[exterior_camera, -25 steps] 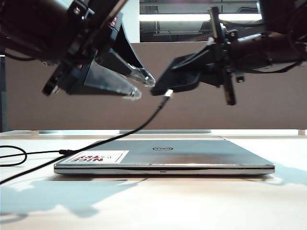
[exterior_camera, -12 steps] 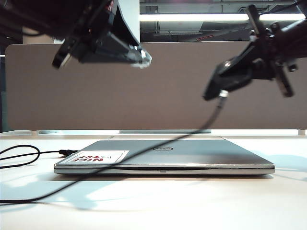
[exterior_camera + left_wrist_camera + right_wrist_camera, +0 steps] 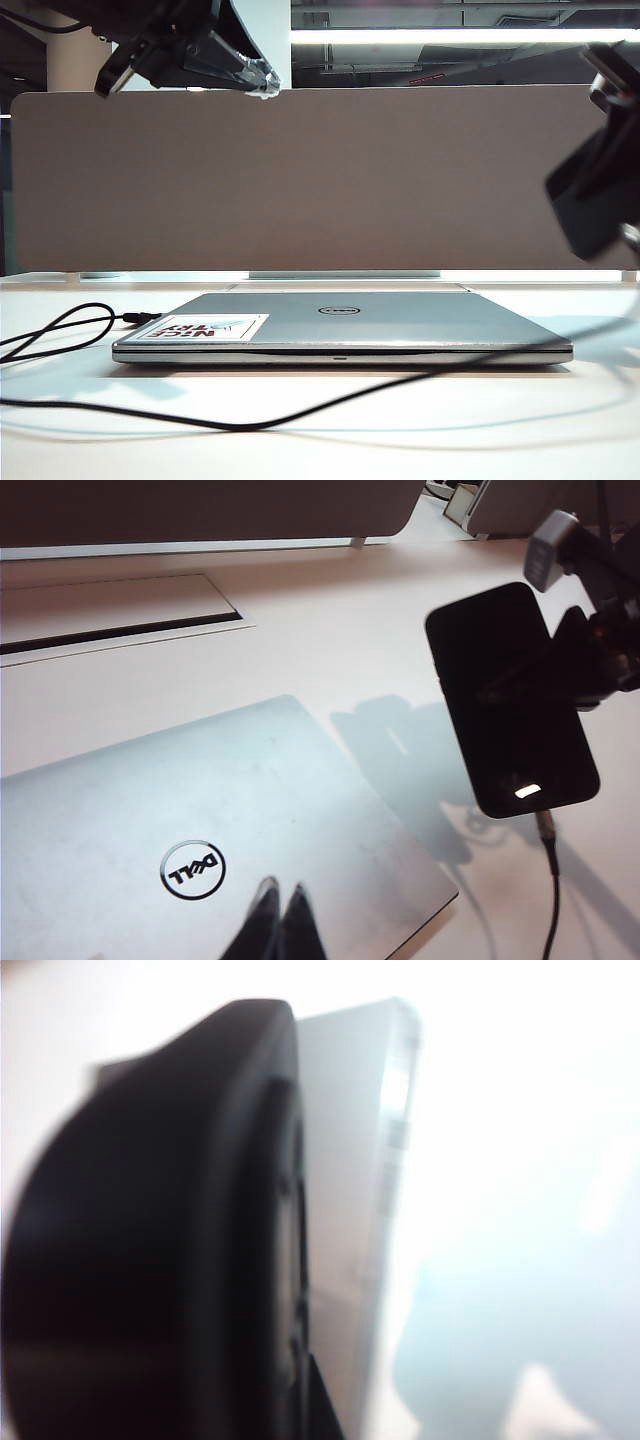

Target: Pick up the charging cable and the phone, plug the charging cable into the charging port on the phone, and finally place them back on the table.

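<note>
My right gripper [image 3: 578, 666] is shut on the phone [image 3: 510, 700], a black slab held in the air past the laptop's right corner, at the right edge of the exterior view [image 3: 592, 195]. The charging cable's silvery plug [image 3: 543, 825] sits in the phone's lower end. Its black cord [image 3: 300, 412] sags to the table [image 3: 330, 450] and trails in front of the laptop. In the right wrist view the phone [image 3: 150, 1240] is a dark blur that hides the jaws. My left gripper [image 3: 262, 82] hangs high at the upper left, shut and empty, its fingertips [image 3: 281, 920] above the laptop lid.
A closed silver Dell laptop [image 3: 340, 325] with a red-and-white sticker [image 3: 205, 327] lies mid-table. A second black cable with an all-black plug [image 3: 140, 317] loops at the left [image 3: 60, 325]. A grey-brown partition panel [image 3: 320, 180] stands behind the table.
The left gripper shut and rose away to the upper left. The right gripper carried the phone, with the cable plugged in, right and lower. The cord now lies across the table.
</note>
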Controlling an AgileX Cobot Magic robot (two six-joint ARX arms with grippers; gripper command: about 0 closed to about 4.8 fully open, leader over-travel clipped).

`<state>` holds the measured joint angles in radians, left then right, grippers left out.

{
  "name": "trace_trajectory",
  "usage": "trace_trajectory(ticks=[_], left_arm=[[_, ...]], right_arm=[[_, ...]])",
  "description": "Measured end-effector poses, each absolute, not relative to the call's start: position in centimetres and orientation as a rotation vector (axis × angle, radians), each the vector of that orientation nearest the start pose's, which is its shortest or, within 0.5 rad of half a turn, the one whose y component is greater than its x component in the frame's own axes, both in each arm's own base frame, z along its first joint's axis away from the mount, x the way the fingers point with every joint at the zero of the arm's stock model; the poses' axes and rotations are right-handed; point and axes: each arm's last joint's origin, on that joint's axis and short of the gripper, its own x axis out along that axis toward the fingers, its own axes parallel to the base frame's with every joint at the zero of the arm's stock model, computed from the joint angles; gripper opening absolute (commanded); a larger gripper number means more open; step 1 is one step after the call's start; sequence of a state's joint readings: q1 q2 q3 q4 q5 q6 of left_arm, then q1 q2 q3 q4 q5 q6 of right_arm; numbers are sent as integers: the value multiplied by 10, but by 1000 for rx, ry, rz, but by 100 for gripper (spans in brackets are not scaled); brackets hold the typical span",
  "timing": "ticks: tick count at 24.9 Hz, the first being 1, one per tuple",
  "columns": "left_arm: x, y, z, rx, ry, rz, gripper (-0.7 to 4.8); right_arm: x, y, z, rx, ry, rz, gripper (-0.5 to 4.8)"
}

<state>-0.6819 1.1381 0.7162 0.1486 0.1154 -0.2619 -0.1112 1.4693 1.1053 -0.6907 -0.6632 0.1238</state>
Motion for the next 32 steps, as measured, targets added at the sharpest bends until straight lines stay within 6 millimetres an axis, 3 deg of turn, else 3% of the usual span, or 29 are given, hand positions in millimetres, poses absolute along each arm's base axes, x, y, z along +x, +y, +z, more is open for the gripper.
trace_trajectory(ticks=[7,17,23,32], left_arm=[[191,-160,268,-158,403,-748,-6],[191,-160,268,-158,404,-748,-6],[191,-160,268,-158,404,-748,-6],[191,-160,268,-158,403,-748,-6]], right_arm=[[296,-16,242,457,1144,423,-5],[331,-20,209,459,1301,447,-5],[348,-22,202,473,1340,450,-5],[351,-22,188,496,1403,448,0]])
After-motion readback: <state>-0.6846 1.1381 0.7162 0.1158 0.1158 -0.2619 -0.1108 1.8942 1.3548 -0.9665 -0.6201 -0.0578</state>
